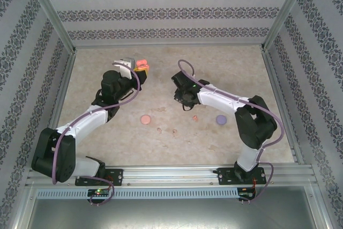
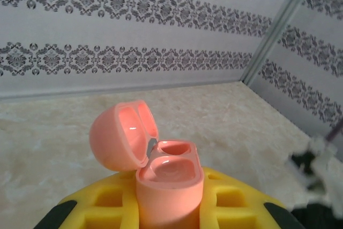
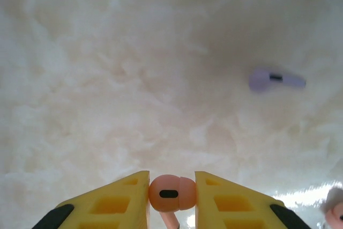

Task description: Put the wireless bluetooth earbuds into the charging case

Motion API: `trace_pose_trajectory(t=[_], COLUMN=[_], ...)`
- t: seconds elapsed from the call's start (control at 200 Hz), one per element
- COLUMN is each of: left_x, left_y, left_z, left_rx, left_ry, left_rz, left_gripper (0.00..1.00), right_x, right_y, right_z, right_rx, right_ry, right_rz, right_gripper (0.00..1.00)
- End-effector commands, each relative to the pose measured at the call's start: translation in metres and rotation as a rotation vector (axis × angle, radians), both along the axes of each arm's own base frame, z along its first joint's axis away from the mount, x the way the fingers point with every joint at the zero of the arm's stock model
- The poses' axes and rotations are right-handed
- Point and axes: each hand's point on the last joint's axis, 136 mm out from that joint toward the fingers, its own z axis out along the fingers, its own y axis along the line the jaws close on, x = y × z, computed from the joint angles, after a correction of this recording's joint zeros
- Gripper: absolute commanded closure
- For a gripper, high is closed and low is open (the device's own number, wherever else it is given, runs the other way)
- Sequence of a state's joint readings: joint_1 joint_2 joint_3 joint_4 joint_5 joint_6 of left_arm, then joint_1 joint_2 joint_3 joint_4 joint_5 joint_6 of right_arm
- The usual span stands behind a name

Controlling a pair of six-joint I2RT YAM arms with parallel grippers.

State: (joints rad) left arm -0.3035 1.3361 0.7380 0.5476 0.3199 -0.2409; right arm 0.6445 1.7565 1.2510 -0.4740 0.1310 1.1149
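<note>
Coral-red plastic is gripped in both pincers. The left pincer (image 1: 140, 68) is closed firmly on the base of the coral-red charging case (image 2: 170, 186), which is held upright over the far left part of the desk (image 1: 230, 73). The case's lid (image 2: 120, 138) is swung open to the left, and the two wells in the base are laid open to view between the yellow fingers (image 2: 230, 199).

The right pincer (image 3: 171, 186) is narrowed onto a coral-red earbud (image 3: 170, 193). The earbud is pinched by its round head, and its stem is seen running down between the fingers. In the top view this pincer is placed near the middle of the desk, well apart from the held case.

A purple earbud (image 3: 276, 80) is seen lying on the desk beyond the right pincer. A blurred shape at the lower right edge of the right wrist view is probably a pale pink earbud (image 3: 335, 210).

Nearer the arm bases, a closed pink case (image 1: 145, 118) and a closed purple case (image 1: 220, 118) are laid flat on the desk. Between them one loose earbud (image 1: 195, 117) and two further earbuds (image 1: 159, 130) are scattered, all of them coral-pink.
</note>
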Motion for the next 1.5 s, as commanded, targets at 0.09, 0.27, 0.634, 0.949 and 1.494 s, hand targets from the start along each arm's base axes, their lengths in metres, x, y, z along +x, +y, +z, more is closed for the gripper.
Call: trace_pose_trajectory(t=[0.09, 0.27, 0.634, 0.949, 1.494], left_x=[-0.02, -0.029, -0.029, -0.017, -0.008], left_y=[-0.021, -0.036, -0.063, -0.099, -0.115], left_z=[0.014, 0.017, 0.05, 0.078, 0.106], left_rx=[0.123, 0.188, 0.149, 0.14, 0.066], left_ry=[-0.191, -0.326, -0.508, -0.656, -0.745], left_rz=[-0.127, -0.165, -0.153, -0.11, -0.09], left_gripper=[1.0, 1.0, 1.0, 1.0, 1.0], right_x=[0.032, 0.043, 0.017, -0.009, -0.013], right_y=[-0.011, -0.016, -0.008, -0.008, 0.025], right_z=[0.073, 0.145, 0.267, 0.318, 0.324], right_rx=[0.016, 0.069, 0.204, 0.298, 0.486], right_ry=[-0.299, -0.543, -0.989, -1.192, -1.24], right_rz=[0.127, 0.196, 0.35, 0.405, 0.435], right_gripper=[0.74, 0.72, 0.72, 0.72, 0.72])
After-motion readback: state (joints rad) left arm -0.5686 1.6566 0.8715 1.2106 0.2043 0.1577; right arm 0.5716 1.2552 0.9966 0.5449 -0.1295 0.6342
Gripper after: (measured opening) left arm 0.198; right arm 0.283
